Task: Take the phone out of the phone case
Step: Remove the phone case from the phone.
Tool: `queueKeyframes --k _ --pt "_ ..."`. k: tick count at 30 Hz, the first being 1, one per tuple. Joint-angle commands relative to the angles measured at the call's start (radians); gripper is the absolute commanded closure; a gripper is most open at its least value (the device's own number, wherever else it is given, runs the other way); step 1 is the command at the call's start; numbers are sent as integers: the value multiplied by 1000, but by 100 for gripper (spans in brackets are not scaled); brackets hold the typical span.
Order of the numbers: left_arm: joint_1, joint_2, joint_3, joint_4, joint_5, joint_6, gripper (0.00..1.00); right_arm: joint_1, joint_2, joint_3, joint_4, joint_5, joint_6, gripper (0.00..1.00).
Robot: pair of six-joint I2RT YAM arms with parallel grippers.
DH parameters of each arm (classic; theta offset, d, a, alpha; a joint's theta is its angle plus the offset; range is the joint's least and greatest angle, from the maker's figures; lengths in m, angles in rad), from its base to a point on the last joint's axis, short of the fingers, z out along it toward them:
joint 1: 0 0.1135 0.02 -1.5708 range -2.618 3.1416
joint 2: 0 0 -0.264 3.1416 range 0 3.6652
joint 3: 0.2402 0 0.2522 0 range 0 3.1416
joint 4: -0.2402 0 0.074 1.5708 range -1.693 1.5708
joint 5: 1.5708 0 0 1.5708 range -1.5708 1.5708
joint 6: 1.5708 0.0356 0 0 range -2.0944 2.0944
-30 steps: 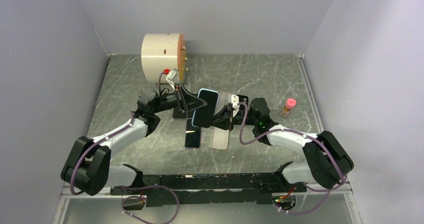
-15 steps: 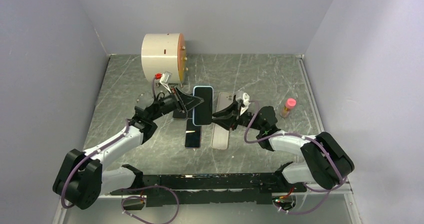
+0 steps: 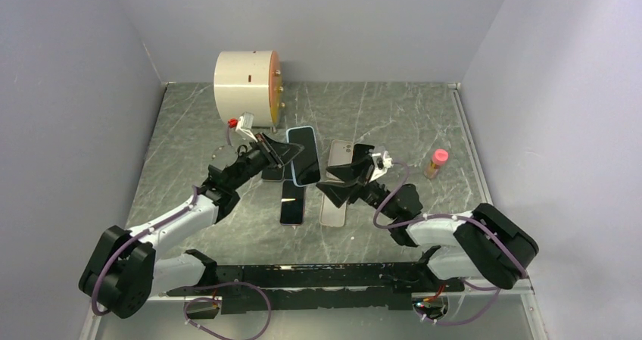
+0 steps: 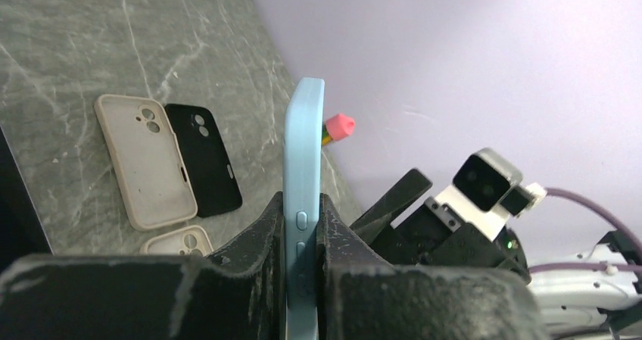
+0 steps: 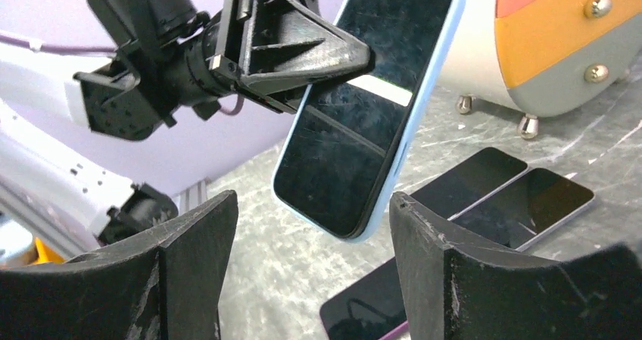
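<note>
The phone in its light blue phone case (image 3: 303, 155) hangs above the middle of the table, dark screen facing up. My left gripper (image 3: 285, 152) is shut on its long edge; in the left wrist view the fingers (image 4: 266, 226) press both faces of the case (image 4: 304, 143) by the side buttons. My right gripper (image 3: 343, 175) stands open just right of the phone, not touching it. In the right wrist view the cased phone (image 5: 367, 109) floats beyond the gap of the right gripper (image 5: 312, 207), held by the left gripper (image 5: 303, 48).
A white drum with an orange face (image 3: 246, 86) stands at the back left. Bare dark phones (image 3: 293, 204) lie under the held phone. Empty cases lie near: beige (image 4: 144, 162), black (image 4: 204, 158), another beige (image 3: 333, 207). A pink-capped bottle (image 3: 437, 162) stands at the right.
My right gripper has let go of the cased phone, opened wide and risen a little. The left gripper has carried the phone slightly left and farther back.
</note>
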Motion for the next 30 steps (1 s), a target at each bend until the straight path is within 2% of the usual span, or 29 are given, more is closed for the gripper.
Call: queueKeyframes --k 1,7,10,15,30 --pt "-2 -46 18 136 -85 -65 98 46 64 -28 186 200 101 24" --pt "-2 -67 17 175 -116 -100 98 88 192 -3 324 212 178 23" --pt "-2 -67 16 212 -114 -121 98 101 222 29 327 202 194 23" --pt "-4 -35 4 301 -111 -169 98 120 218 78 327 194 191 23" --pt "-19 0 -32 406 -126 -209 97 133 155 157 327 179 180 23"
